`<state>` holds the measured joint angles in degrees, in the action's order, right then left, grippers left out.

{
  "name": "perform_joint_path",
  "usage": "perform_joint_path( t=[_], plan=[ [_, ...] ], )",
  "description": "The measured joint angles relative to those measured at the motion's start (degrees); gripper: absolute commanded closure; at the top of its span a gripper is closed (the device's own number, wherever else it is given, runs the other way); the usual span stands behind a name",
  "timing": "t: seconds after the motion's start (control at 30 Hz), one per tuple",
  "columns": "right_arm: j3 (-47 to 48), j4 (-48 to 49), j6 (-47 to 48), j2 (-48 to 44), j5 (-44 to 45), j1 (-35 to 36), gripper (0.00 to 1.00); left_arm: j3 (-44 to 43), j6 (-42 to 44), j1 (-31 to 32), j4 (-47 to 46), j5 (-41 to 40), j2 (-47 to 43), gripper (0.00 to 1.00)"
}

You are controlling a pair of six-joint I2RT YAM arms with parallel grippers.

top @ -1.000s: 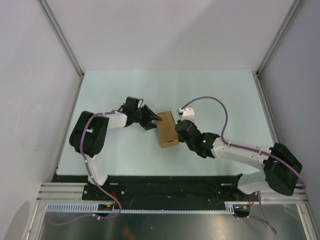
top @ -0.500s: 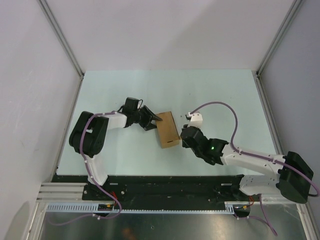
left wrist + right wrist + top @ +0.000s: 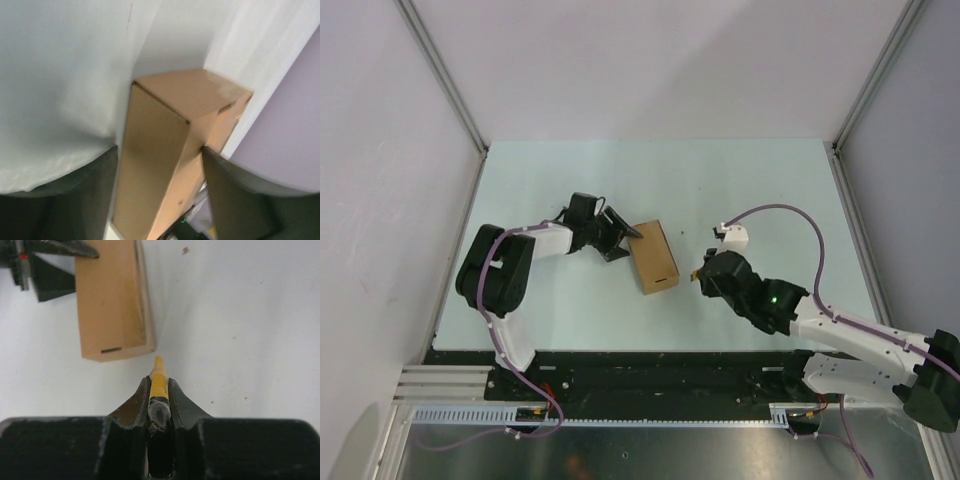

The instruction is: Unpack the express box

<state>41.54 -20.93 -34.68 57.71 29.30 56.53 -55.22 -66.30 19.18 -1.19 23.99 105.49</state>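
Box [image 3: 655,257]: lying flat on the worktop [image 3: 570,180].
Left jaws: open around the box's far corner.
Right jaws: pinching a yellow knife [image 3: 158,377], near the box.

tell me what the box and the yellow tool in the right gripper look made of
The express box looks like plain brown cardboard, matte, with folded edges and a tab slot. The utility knife, clamped in the right gripper, has a yellow body that looks like smooth plastic, though painted metal is possible.
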Motion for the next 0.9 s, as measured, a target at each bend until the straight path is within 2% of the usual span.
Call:
perform_joint_path(
  t=[0.07,0.13,0.33,0.4,0.53,0.63,0.77,0.9],
  plan=[
    [-0.07,0.42,0.44,0.42,-0.24,-2.03,1.00,-0.42,1.90,-0.07,1.49,-0.83,-0.07,0.13],
    [-0.13,1.68,1.18,1.49,-0.90,-4.33,1.00,-0.63,3.45,-0.39,2.64,-0.81,-0.37,0.09],
    [-0.22,8.39,3.30,7.41,-6.34,-11.43,1.00,-2.73,12.02,-0.85,5.70,-2.91,-2.89,0.08],
    [-0.24,11.08,4.11,9.68,-9.03,-13.81,1.00,-3.08,15.26,-0.96,6.10,-2.97,-3.82,0.11],
    [-0.26,15.69,5.92,13.97,-13.99,-17.42,1.00,-3.17,17.66,-0.96,6.23,-1.22,-3.41,0.33],
    [-0.26,19.37,6.71,17.38,-17.29,-19.32,1.00,-3.04,19.08,-0.94,6.56,1.11,-1.90,0.40],
    [-0.24,22.47,7.17,21.22,-20.22,-20.33,1.00,-2.27,20.37,-0.96,6.43,2.80,-1.88,0.43],
    [0.09,24.70,7.41,23.71,-22.36,-20.39,1.00,-1.22,21.05,-0.96,5.95,4.35,-2.49,0.57]
  ],
)
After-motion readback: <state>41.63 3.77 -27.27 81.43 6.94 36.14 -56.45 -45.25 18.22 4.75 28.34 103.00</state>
